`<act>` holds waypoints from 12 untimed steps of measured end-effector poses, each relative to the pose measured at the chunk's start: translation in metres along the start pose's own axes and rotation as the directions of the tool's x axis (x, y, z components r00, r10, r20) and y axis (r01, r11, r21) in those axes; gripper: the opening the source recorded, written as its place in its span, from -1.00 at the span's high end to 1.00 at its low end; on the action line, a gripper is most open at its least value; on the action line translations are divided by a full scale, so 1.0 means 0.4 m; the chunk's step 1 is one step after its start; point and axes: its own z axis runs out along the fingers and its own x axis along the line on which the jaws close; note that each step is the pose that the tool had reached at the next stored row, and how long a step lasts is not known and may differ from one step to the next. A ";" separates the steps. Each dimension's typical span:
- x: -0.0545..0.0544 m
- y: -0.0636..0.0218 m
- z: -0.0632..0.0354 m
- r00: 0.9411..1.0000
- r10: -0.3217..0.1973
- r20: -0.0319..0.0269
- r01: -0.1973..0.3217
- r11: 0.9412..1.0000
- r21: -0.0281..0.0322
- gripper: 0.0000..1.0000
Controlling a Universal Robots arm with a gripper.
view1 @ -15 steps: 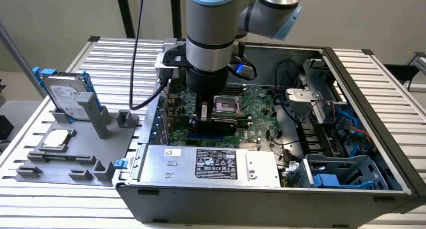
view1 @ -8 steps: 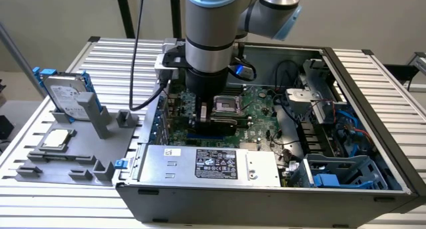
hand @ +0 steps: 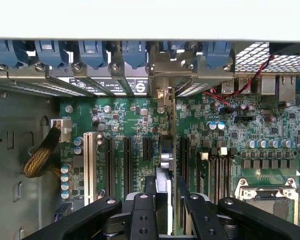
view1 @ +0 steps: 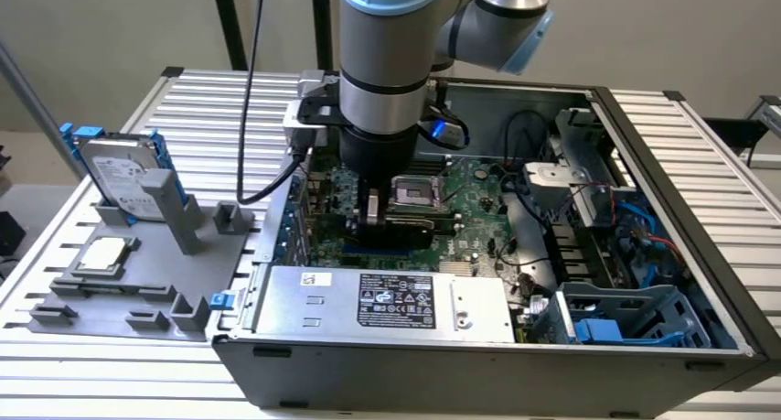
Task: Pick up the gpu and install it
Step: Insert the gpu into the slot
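Hand [hand: 165,202] pinches gpu [hand: 166,155] edge-on over motherboard [hand: 130,120] slots; card thin, stiff, light, fragile; grip by top edge.

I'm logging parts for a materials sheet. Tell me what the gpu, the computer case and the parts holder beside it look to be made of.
The gpu, seen edge-on between the tool's fingers: dark circuit board, probably fibreglass laminate, with a bright bare-metal bracket.
The computer case: dark grey painted sheet metal, judging by its thin folded walls.
The parts holder: matte grey plastic, possibly printed; the look leaves that open.
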 end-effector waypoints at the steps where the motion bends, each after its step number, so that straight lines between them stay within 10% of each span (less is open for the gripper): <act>1: 0.000 0.000 0.000 1.000 0.000 0.000 0.000 1.000 0.000 0.46; 12: 0.000 0.000 -0.004 1.000 0.000 0.000 0.000 1.000 -0.001 0.46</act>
